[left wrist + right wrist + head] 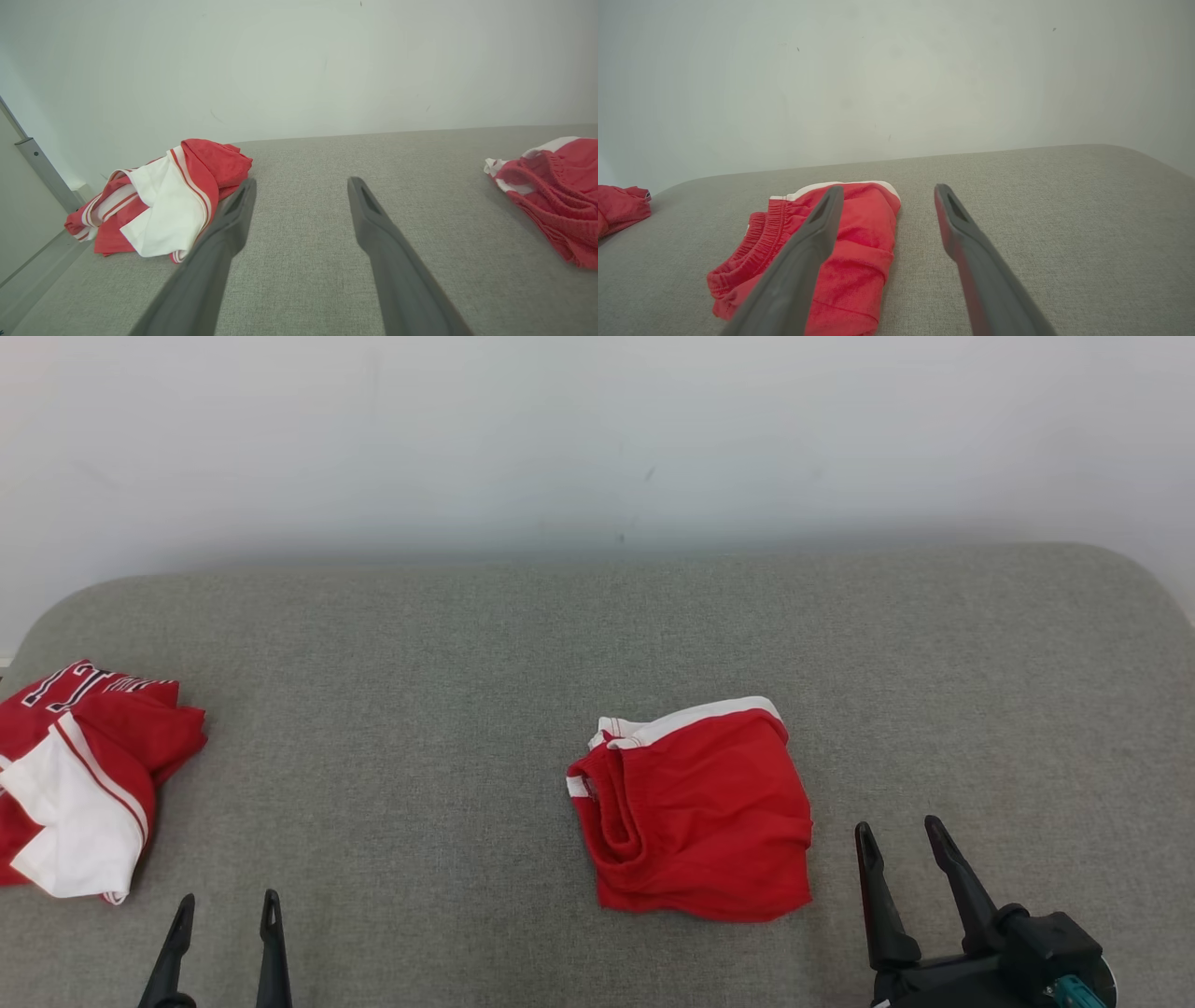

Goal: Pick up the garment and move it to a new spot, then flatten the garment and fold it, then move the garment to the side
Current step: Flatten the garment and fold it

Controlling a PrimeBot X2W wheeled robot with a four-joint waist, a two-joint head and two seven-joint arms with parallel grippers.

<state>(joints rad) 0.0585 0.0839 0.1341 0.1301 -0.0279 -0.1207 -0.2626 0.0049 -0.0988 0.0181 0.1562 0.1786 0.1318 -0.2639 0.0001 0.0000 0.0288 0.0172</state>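
Head view: the left gripper (230,898) and the right gripper (898,825) both stand spread wide and hold nothing, parked low over the grey upholstered surface (420,644). The folded red garment (700,812) lies just to the left of the right gripper and does not touch it. It looks neatly folded, so probably only the move to the side remains.

Left wrist view: a crumpled red-and-white jersey (163,205) sits beyond the left finger, probably set aside there. A metal rail (42,168) runs up at the far left.

Right wrist view: the garment lies under and beyond the left finger, waistband away from the gripper. The cushion is flat with a rounded edge, and it ends against a bare pale wall (896,70).
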